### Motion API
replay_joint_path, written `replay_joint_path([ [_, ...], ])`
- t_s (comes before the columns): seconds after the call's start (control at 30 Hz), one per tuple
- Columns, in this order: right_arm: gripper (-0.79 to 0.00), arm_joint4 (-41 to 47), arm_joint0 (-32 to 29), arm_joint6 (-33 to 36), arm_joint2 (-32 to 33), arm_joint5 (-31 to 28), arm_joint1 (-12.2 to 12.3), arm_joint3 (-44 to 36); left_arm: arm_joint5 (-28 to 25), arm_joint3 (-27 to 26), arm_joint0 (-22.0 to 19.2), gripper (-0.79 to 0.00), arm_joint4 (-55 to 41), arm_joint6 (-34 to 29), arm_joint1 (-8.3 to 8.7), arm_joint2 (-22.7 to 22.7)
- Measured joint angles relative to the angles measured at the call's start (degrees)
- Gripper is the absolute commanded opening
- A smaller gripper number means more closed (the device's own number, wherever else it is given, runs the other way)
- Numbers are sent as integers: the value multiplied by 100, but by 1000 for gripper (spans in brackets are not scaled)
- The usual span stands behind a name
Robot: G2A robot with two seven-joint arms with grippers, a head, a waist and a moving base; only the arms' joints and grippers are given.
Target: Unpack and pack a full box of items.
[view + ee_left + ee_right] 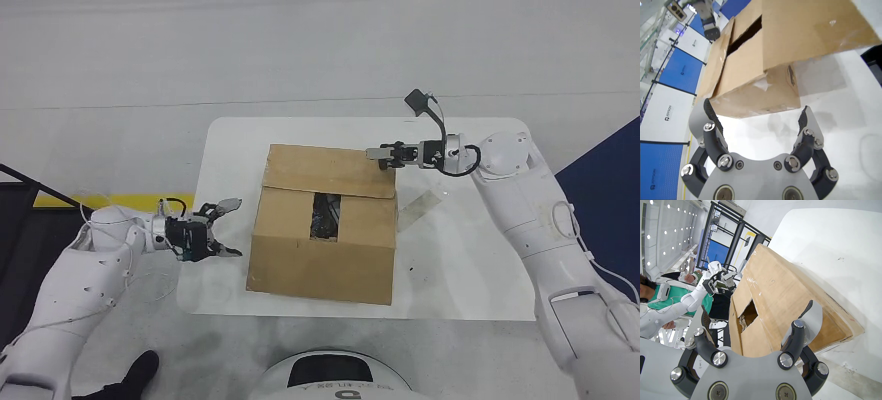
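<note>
My left claw (236,228) hangs wide open just beside the left side of the cardboard box (320,250), apart from it. The box stands in the middle of the white table (460,270), its top flaps nearly shut, with a dark gap (326,215) between them. My right claw (376,155) is at the box's far right corner, fingers spread, holding nothing; whether it touches the flap I cannot tell.

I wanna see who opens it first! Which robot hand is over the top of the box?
The right gripper, at the far top corner of the box. The left gripper sits open beside the box instead.
</note>
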Motion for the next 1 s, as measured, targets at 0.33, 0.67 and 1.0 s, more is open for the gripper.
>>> replay_joint_path([
  [0.33,0,0,0,0,0,0,0,0,277,-224,-793,0,-901,276,605,1705],
  [0.67,0,0,0,0,0,0,0,0,676,-225,-1157,0,-2194,674,957,2107],
  [1.0,0,0,0,0,0,0,0,0,290,-243,-1336,0,-2936,-213,1014,2025],
])
